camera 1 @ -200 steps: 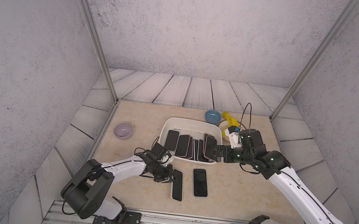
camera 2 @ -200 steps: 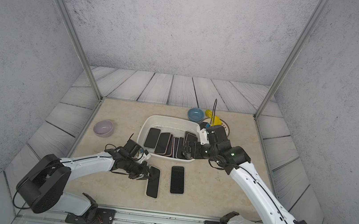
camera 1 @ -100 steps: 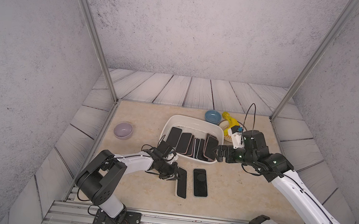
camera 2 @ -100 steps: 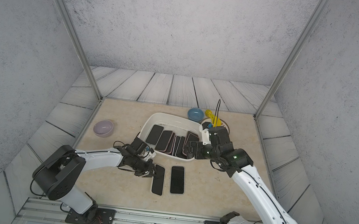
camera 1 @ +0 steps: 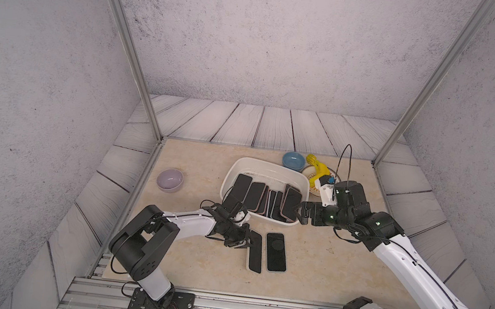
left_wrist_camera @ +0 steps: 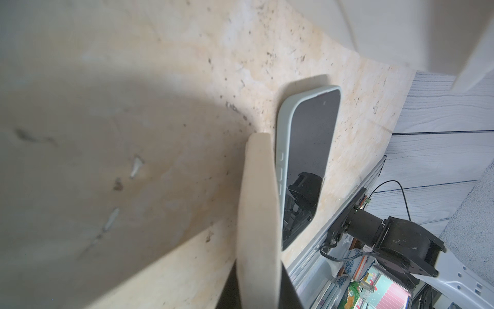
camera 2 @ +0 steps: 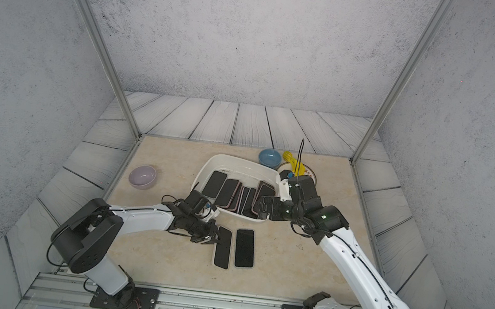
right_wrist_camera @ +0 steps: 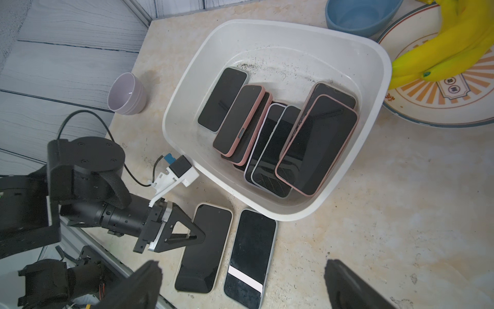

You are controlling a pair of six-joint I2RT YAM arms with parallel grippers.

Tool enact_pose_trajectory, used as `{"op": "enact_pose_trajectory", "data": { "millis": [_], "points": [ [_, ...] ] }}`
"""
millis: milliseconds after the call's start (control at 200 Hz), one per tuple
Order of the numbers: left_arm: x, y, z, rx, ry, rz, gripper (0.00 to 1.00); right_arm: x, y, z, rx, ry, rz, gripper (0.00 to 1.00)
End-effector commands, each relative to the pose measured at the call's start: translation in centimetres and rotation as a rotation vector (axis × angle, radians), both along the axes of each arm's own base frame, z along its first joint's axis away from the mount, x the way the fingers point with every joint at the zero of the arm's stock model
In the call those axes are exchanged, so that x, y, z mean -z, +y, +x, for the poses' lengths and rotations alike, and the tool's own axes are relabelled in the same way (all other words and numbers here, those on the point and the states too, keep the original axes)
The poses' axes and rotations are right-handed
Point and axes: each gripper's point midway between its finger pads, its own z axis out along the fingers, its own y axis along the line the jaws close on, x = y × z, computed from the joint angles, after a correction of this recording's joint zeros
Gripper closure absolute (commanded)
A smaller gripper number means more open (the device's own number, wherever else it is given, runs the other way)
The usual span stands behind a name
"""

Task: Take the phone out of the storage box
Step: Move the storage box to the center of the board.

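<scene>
The left gripper [camera 1: 245,245] now holds its pinched phone [camera 1: 255,254] farther ahead, just beside the loose phone [camera 1: 276,252] lying beyond it; the storage box [camera 1: 267,164] sits newly turned askew.

Wide bare surface [camera 1: 331,268] right of the right phone [camera 1: 276,252], an easy lane. The left gripper [camera 1: 247,246], clamped on the left phone [camera 1: 255,255], blocks that side. In the storage box [camera 1: 270,168], boxed phones [camera 1: 266,199] crowd the near side, far floor free. The blue bowl [camera 1: 293,161] guards the far right.
</scene>
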Motion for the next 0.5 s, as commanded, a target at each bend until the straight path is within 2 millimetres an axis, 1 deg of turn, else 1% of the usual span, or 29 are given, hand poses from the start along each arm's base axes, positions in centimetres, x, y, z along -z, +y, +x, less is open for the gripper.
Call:
{"op": "enact_pose_trajectory", "data": {
  "millis": [0,90,235,385,495],
  "points": [
    [0.1,-1.5,-0.1,0.024,-0.015,-0.02,0.83,0.7,-0.1,-0.3,0.0,0.032,-0.001,0.0],
    [0.1,-1.4,-0.3,0.03,-0.013,-0.014,0.74,1.0,-0.2,-0.3,0.006,0.043,-0.005,0.0],
    [0.2,-1.2,-0.3,0.027,-0.012,-0.002,0.54,1.3,-0.1,-0.4,0.007,0.062,-0.004,0.0],
    [0.1,-1.0,-0.4,0.025,-0.011,0.009,0.43,1.5,-0.2,-0.4,0.011,0.069,-0.007,0.0],
    [-0.1,-1.0,-0.4,0.019,-0.006,0.007,0.4,1.7,-0.2,-0.4,0.011,0.074,-0.008,0.0]
  ]
}}
